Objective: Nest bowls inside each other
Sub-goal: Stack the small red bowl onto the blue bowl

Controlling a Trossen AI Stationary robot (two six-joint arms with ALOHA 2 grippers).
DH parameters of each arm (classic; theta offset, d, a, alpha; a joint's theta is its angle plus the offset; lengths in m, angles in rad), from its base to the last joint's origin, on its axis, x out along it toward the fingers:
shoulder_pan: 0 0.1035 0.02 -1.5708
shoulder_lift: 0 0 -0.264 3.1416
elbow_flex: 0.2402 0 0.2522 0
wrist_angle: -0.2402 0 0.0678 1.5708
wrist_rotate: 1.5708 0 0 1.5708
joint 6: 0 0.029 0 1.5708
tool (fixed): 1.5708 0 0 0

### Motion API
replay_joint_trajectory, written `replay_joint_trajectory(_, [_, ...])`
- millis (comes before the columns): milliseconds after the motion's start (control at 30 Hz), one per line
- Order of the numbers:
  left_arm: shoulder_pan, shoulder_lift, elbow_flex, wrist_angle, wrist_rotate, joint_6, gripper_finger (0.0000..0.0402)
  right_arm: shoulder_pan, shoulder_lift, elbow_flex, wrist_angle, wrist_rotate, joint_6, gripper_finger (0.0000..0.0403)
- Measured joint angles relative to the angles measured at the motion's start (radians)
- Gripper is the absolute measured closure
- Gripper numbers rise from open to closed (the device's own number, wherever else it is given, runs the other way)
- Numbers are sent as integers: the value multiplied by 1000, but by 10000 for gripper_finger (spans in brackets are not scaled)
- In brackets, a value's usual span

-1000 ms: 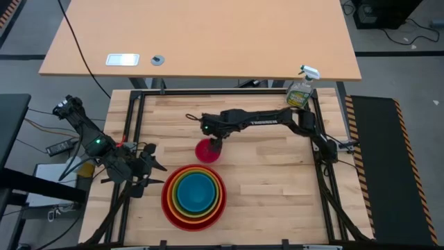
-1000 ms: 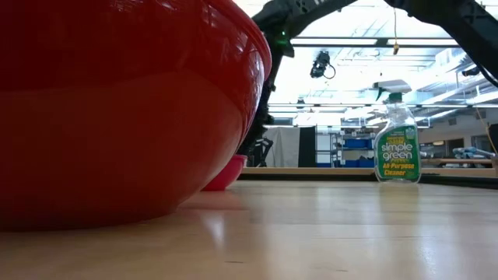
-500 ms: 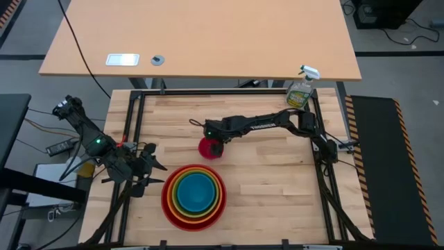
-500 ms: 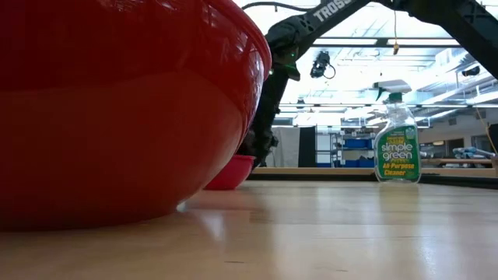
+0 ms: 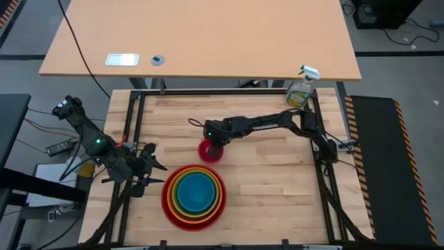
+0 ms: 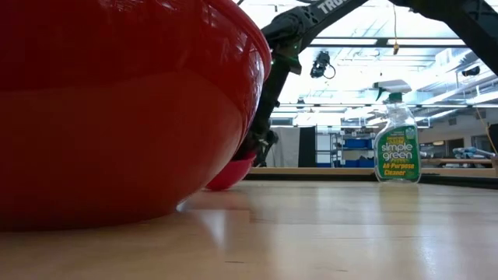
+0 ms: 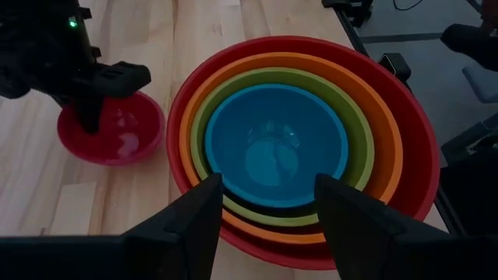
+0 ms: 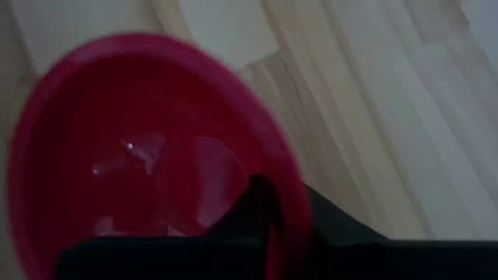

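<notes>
The red, orange, lime green and blue bowls (image 5: 194,196) sit nested, the red one's base on the table near its front edge. The small pink bowl (image 5: 208,152) stands just beyond them, and my right gripper (image 5: 216,143) is shut on it. The low view shows the big red bowl (image 6: 117,109) close up and the pink bowl (image 6: 232,173) behind it. At the table's left, my left gripper (image 7: 268,233) hangs open, clear of the stack (image 7: 296,148). My right gripper holds the pink bowl by its rim (image 8: 289,194) on the far right side. One finger (image 8: 247,204) is inside the bowl and the other (image 8: 336,219) outside. The fingers slant steeply down from the table's right. The bowl's base looks to be on the table (image 6: 233,183).
A green spray bottle (image 5: 300,90) stands at the table's far right corner, also in the low view (image 6: 396,140). A black frame (image 5: 132,139) runs round the wooden top. Bare wood lies right of the stack (image 5: 277,187).
My right gripper has sunk onto the pink bowl's far right rim and shut on it. The bowl stays about where it was. My left arm has kept still.
</notes>
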Motion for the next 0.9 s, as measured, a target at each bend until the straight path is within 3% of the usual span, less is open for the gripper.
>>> replay_joint_trajectory(67, [0, 0, 0, 0, 0, 0, 196, 0, -16, -1, -6, -11, 0, 384])
replay_joint_trajectory(300, [0, 0, 0, -1, 0, 1, 196, -9, -129, -7, -75, 59, -4, 378])
replay_joint_trajectory(533, [0, 0, 0, -5, 0, 1, 196, -7, -205, -9, -139, 53, -3, 380])
replay_joint_trajectory(800, [0, 0, 0, -6, -4, 11, 196, 107, -284, -6, 6, -53, 18, 375])
replay_joint_trajectory(900, [0, 0, 0, -7, -56, 18, 196, 175, -270, -5, 74, -56, 18, 375])
